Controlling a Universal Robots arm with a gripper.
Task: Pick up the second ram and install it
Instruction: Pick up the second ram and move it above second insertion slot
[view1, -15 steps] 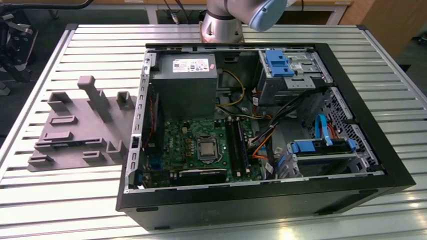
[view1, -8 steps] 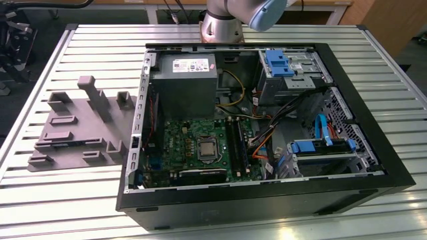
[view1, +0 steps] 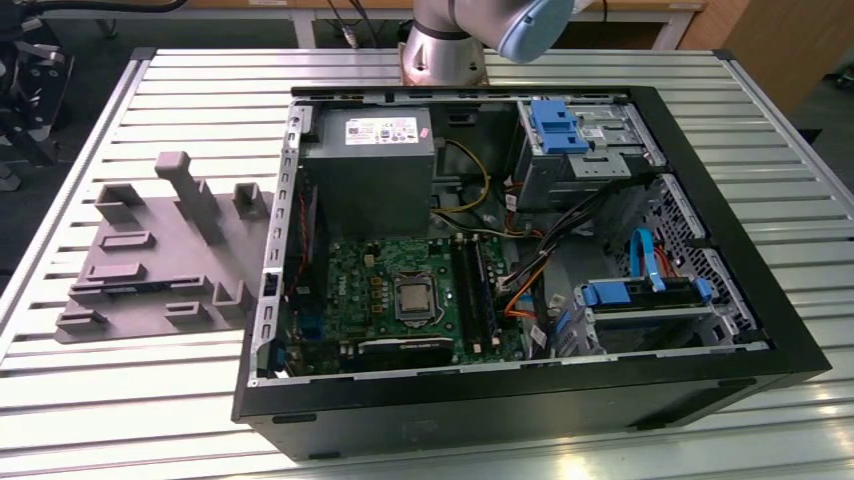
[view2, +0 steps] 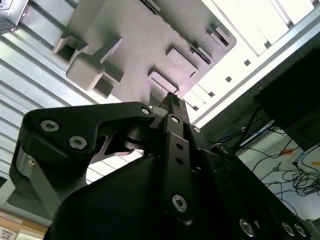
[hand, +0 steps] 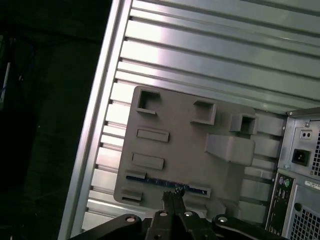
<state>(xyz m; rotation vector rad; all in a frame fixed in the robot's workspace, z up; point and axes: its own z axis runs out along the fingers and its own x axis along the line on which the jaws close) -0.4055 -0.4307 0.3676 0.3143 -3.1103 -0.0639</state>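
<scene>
Blue ram (hand: 147, 179) stands on edge in a slot of the grey holder (hand: 185, 145) on my slatted tabletop (hand: 200, 55), beside the open case (view1: 534, 400). My pincer (hand: 173, 194) points at the stick's middle, clear of it, tips pressed together and holding nothing.

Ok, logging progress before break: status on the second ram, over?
Hand shut, empty. Long thin blue ram stick stands in grey moulded holder tray, hand above it. Nothing between.
</scene>
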